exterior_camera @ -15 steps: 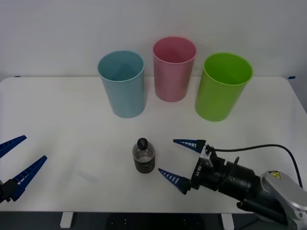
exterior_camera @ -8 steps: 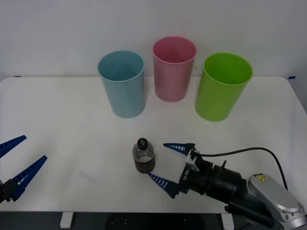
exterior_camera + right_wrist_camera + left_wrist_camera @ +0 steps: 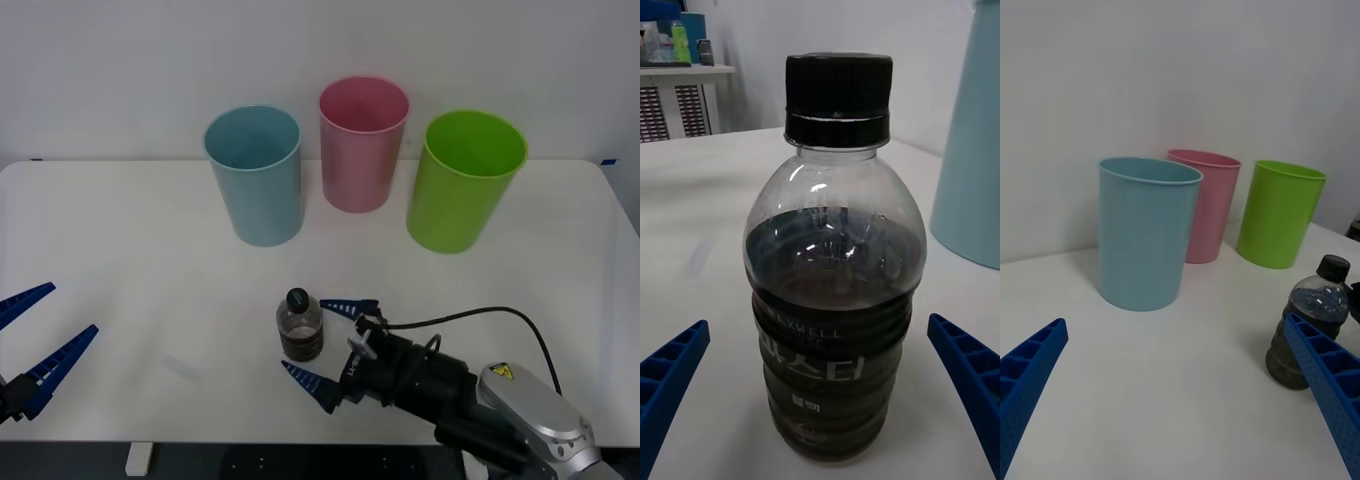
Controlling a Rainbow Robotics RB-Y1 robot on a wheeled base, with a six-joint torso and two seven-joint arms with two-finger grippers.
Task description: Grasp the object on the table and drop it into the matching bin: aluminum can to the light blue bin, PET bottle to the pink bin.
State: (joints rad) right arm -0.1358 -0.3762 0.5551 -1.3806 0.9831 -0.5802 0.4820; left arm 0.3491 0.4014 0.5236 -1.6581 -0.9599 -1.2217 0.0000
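One PET bottle (image 3: pixel 300 326) stands upright on the table (image 3: pixel 120 230), black cap up, dark liquid filling its lower body. It sits between the two blue fingers (image 3: pixel 348 305) of the right gripper (image 3: pixel 325 343), which are spread wide with a gap on each side, neither touching it. Beyond the fingertips stand the light blue bin (image 3: pixel 255 175), the pink bin (image 3: pixel 362 143) and a lime green bin (image 3: pixel 465 180), all well apart from the bottle. Far from it, the left gripper (image 3: pixel 38 331) hovers near the table's front edge, fingers released and holding nothing
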